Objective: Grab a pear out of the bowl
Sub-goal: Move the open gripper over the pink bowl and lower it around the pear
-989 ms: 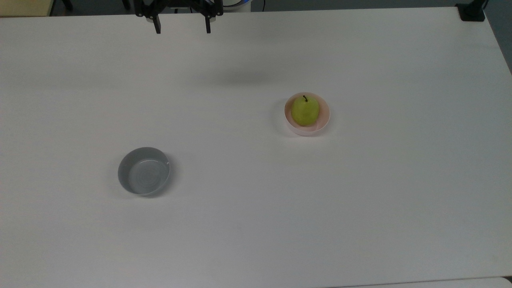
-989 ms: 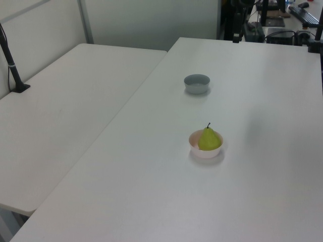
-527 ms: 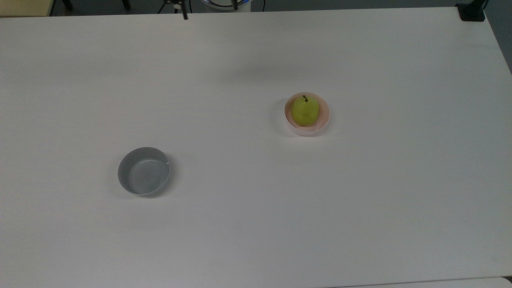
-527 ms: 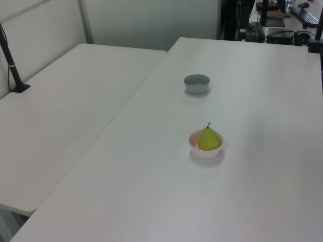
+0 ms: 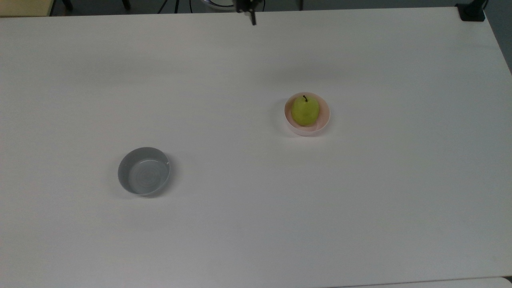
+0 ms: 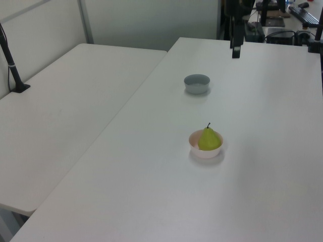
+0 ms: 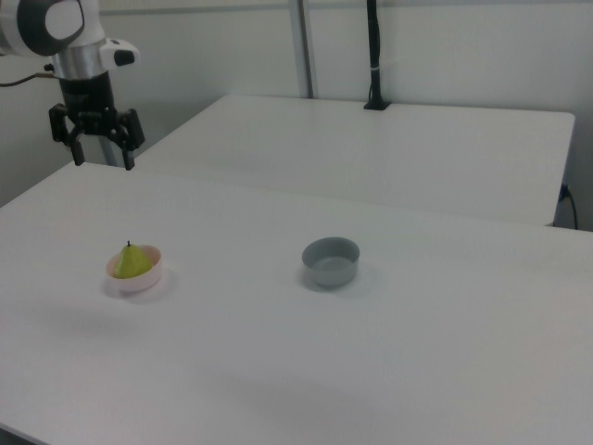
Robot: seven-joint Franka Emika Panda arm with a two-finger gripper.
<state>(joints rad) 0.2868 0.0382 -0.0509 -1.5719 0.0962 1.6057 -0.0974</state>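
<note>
Wide open desk (image 5: 360,200) all around the pink bowl (image 5: 307,127); only other thing sitting there is the grey bowl (image 5: 144,171), well apart.

In the right view, the arm (image 7: 79,51) is seen as a white rounded body with a dark grey round cap on the joint at the top. Below it, a silver-grey cylindrical wrist section is joined to a black hand. The gripper (image 7: 97,156) is black, and two short black fingers (image 7: 127,158) with a gap between them are carried under a wider black body. A thin dark cable is seen beside the white joint. In the left view, one finger is shown as a narrow black bar (image 6: 235,50) with a square end.
</note>
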